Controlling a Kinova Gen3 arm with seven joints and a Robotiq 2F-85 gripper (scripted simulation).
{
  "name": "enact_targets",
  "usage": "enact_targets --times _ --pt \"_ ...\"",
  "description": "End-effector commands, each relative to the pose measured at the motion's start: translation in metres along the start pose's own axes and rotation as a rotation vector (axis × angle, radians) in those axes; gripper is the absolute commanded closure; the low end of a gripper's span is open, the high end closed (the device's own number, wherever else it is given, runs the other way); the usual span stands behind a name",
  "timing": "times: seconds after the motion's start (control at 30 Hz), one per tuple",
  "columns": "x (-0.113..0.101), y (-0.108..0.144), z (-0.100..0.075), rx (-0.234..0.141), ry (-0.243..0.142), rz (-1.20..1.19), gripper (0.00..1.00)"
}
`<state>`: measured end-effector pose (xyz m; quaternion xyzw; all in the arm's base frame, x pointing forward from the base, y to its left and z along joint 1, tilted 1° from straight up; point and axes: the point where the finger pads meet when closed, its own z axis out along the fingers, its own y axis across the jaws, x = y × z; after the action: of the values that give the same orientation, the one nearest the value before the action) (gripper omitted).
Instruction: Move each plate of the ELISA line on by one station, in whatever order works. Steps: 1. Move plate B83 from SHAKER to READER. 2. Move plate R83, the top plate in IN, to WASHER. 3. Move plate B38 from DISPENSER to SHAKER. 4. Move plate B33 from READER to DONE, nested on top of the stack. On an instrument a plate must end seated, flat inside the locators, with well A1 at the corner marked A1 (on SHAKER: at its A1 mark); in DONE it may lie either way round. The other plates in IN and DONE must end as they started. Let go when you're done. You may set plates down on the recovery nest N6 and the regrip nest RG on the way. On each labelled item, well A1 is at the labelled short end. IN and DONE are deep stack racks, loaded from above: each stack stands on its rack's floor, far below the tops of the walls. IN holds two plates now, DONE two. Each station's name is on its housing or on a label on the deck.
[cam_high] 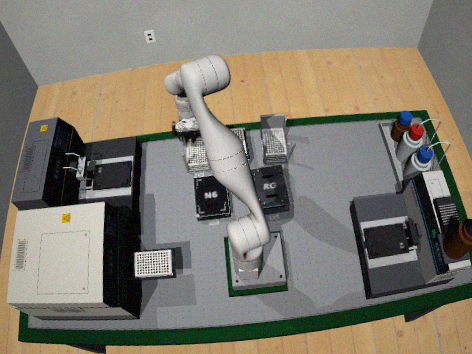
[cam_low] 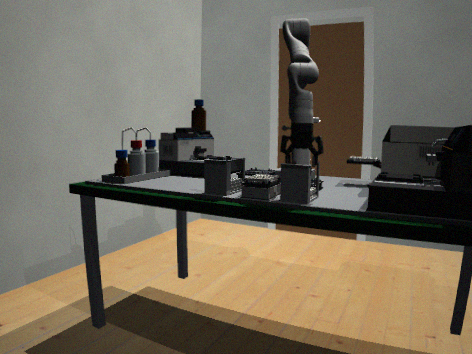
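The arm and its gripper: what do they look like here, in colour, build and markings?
The arm is smooth, rounded and off-white to light grey, with thin dark seam lines ringing its joints. It rises from a grey base plate edged in green. The gripper is black, with two linked fingers below a dark wrist section. No loose cables or readable markings show.

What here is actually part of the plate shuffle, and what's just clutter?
In play:
- open claw
- stack rack
- white plate on an instrument tray
- nests N6 and RG

Lying about:
- capped bottles
- brown bottle
- wall socket
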<state>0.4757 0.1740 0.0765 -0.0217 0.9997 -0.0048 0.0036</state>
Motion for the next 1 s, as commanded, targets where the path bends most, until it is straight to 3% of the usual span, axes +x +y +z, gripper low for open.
enact_targets --times 0.0,0.97 --pt "-0.001 0.000 0.004 -0.001 -0.002 0.000 0.00" --pt "-0.001 0.000 0.038 -0.001 -0.002 0.000 0.00"
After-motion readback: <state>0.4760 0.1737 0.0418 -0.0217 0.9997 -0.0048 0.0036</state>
